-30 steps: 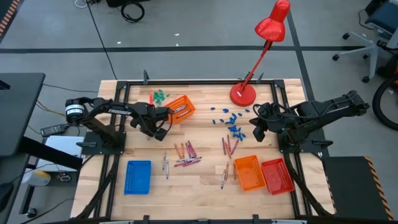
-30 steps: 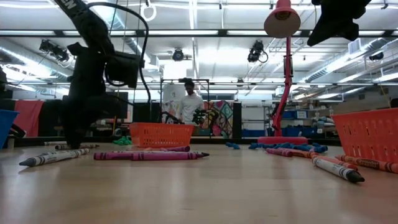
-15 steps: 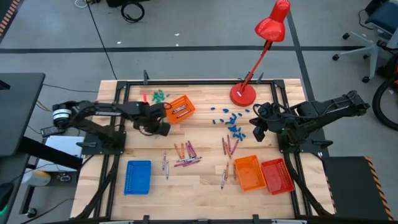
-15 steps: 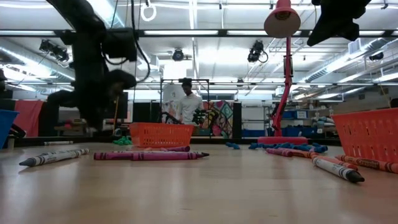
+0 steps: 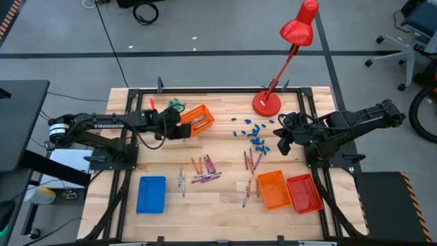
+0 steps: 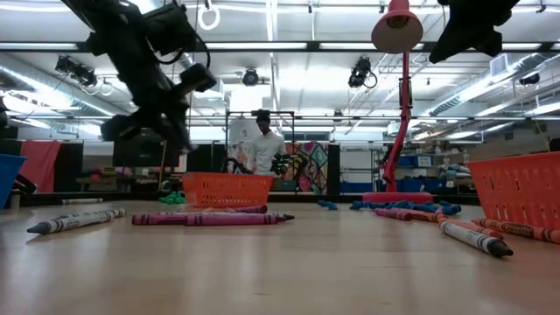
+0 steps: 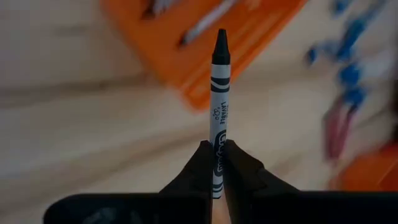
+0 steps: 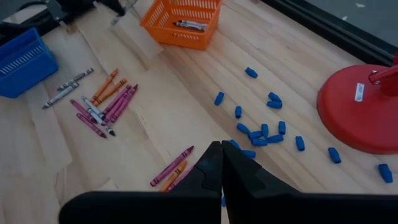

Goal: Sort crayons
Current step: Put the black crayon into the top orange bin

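1. left hand [image 7: 216,163]: closed on a grey-white crayon [image 7: 218,93] with a dark tip; the crayon stands out forward from between the fingers [image 7: 194,169]. in the high view this hand [image 5: 183,128] is raised just beside the orange basket [image 5: 199,117] at the far left of the bench [image 5: 225,219].
2. orange basket: holds a few grey-white crayons [image 8: 188,25].
3. right hand [image 8: 221,163]: fingers pressed together with nothing between them; it waits above the right side of the bench [image 5: 283,145], near the blue pieces [image 5: 255,135].
4. loose crayons: one cluster [image 5: 205,169] in orange, red and magenta lies flat at mid-bench; a second small cluster [image 5: 252,161] lies just to its right, near the blue pieces.
5. trays: a blue tray [image 5: 151,194] at the near left; an orange tray [image 5: 274,189] and a red tray [image 5: 305,193] side by side at the near right.
6. red lamp [image 5: 268,104]: base at the far edge of the bench.
7. background, low view: a person [image 6: 262,150] stands in the room behind the bench.
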